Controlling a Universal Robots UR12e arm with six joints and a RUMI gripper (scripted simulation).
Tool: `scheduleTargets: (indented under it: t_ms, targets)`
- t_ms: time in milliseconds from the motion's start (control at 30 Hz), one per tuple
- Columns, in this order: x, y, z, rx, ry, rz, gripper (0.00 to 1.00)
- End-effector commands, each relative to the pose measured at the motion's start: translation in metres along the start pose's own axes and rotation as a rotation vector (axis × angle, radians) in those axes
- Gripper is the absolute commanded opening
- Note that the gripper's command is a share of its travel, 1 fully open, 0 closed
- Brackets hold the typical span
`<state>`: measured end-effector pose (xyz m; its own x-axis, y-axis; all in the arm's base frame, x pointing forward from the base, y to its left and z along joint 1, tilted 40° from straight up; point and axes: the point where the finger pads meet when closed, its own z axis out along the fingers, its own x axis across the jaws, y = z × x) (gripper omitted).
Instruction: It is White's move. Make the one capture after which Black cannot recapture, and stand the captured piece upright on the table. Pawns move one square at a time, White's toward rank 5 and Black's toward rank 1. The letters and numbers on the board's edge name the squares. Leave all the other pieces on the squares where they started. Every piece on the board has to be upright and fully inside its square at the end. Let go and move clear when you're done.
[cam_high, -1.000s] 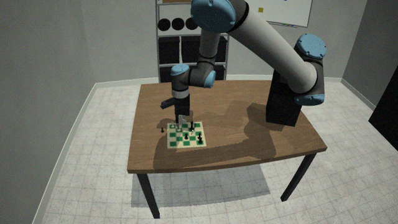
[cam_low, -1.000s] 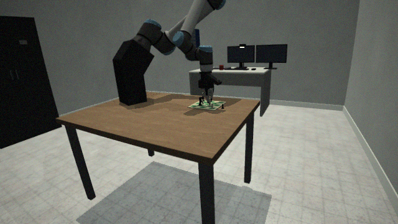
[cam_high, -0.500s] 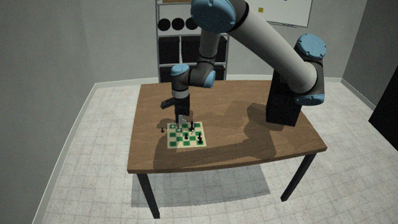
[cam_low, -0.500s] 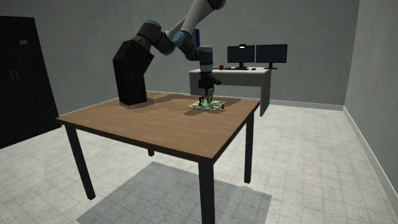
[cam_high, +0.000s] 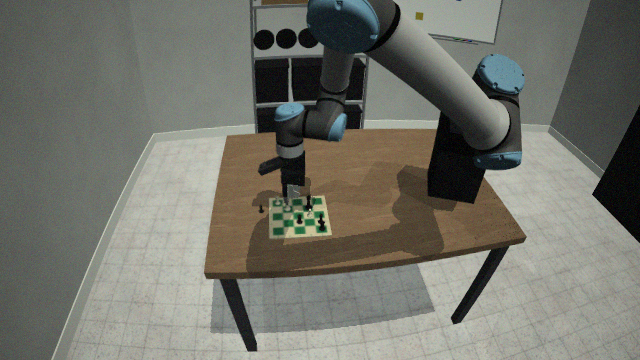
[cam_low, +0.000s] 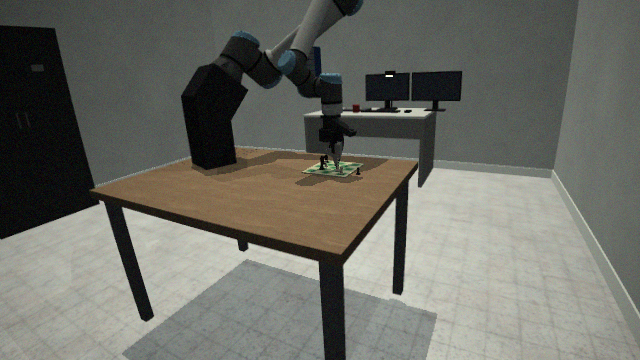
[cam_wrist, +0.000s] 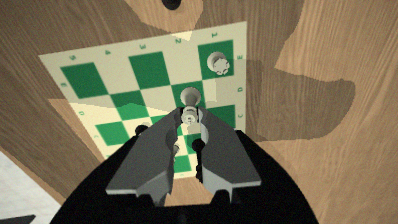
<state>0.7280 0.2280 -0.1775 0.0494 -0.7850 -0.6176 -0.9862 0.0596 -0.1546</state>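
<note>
The green-and-cream board (cam_high: 272, 237) (cam_wrist: 52, 59) lies on the table. My gripper (cam_high: 286, 198) (cam_low: 336, 164) (cam_wrist: 190, 108) is low over it, closed around the upper part of a white piece (cam_high: 287, 208) (cam_wrist: 190, 95), whose base is on D2. A white rook-like piece (cam_high: 278, 202) (cam_wrist: 218, 62) stands on E1. A small black piece (cam_high: 261, 209) (cam_low: 358, 171) (cam_wrist: 171, 4) stands upright on the table, off the board on the E side. In the wrist view the fingers partly hide the other pieces.
A tall black piece (cam_high: 309, 202), a small white piece (cam_high: 309, 212), a black piece (cam_high: 299, 220) and black shapes at the near right corner (cam_high: 322, 224) stand on the board. The tall black piece is close to the fingers. The wooden table (cam_high: 370, 150) carries the arm's black base (cam_high: 455, 175).
</note>
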Motion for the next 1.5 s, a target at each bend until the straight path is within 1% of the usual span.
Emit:
scheduleTargets:
  t_ms: [0, 800, 967, 1033, 1133, 1367, 1467]
  targets:
    - [0.000, -0.003, -0.001, 0.003, 0.000, -0.002, 0.00]
    - [0.000, -0.003, -0.001, 0.003, 0.000, -0.002, 0.00]
    - [0.000, 0.000, -0.012, 0.002, 0.000, 0.001, 0.00]
    - [0.000, 0.000, -0.012, 0.002, 0.000, 0.001, 0.00]
    - [0.000, 0.000, -0.030, 0.002, 0.000, 0.001, 0.00]
    - [0.000, 0.000, -0.081, 0.002, 0.000, 0.001, 0.00]
    - [0.000, 0.000, -0.095, 0.002, 0.000, 0.001, 0.00]
